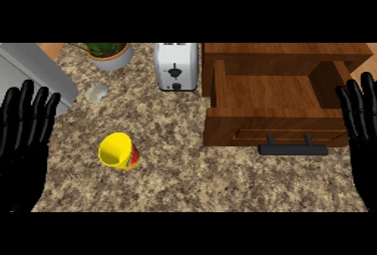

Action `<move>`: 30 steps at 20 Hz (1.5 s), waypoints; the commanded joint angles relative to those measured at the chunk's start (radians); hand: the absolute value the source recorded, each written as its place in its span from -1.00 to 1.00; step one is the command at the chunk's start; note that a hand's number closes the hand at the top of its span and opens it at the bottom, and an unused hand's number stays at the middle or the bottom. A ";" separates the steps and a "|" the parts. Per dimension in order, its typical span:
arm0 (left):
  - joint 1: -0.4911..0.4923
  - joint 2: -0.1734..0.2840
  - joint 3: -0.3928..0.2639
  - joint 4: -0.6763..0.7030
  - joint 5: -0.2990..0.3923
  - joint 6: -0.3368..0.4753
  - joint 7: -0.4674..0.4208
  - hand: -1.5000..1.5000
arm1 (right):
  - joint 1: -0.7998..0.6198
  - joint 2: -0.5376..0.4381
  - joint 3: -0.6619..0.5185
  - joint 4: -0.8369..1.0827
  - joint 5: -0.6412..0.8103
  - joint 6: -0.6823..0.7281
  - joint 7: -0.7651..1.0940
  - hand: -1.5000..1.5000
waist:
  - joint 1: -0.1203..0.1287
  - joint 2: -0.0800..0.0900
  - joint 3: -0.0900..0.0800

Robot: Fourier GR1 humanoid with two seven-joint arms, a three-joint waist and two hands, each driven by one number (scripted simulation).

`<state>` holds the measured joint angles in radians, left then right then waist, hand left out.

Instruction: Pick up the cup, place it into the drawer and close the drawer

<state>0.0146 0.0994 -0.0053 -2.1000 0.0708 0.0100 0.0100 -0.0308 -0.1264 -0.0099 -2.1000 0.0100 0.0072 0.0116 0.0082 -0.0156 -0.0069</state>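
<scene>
Both hands rest open, fingers straight up, holding nothing: left hand (26, 132) at left edge, right hand (359, 124) at right edge. Yellow cup (119, 151) sits on the counter (184, 179) just right of and below the left fingertips, mouth tipped toward the upper left, well apart from the right hand; left is nearer. Open drawer (269, 94) lies just left of right fingers, its handle (292, 148) facing near. Bare counter runs between cup and drawer; toaster (177, 65), plant pot (110, 55) further up.

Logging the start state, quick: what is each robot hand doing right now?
Left robot hand: open, holding nothing.
Right robot hand: open, holding nothing.
</scene>
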 commanded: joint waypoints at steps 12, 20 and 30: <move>-0.053 0.274 0.083 0.317 0.693 -0.593 0.075 -1.00 | -0.047 -0.034 0.010 0.102 -0.093 0.098 0.072 -1.00 | -0.010 0.020 0.006; -0.249 0.286 0.128 0.676 0.548 -0.712 0.027 -1.00 | -0.114 -0.011 0.012 0.137 -0.072 0.090 0.107 -1.00 | -0.014 0.017 0.007; -0.228 0.205 0.106 1.009 0.116 -0.755 -0.362 -1.00 | -0.216 -0.043 -0.043 0.271 -0.076 0.124 0.059 -1.00 | -0.012 0.018 0.006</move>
<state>-0.2249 0.3288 0.1112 -1.1951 0.3286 -0.7471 -0.2190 -0.2121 -0.1656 -0.0519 -1.8614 -0.0820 0.1338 0.0613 -0.0053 0.0025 -0.0006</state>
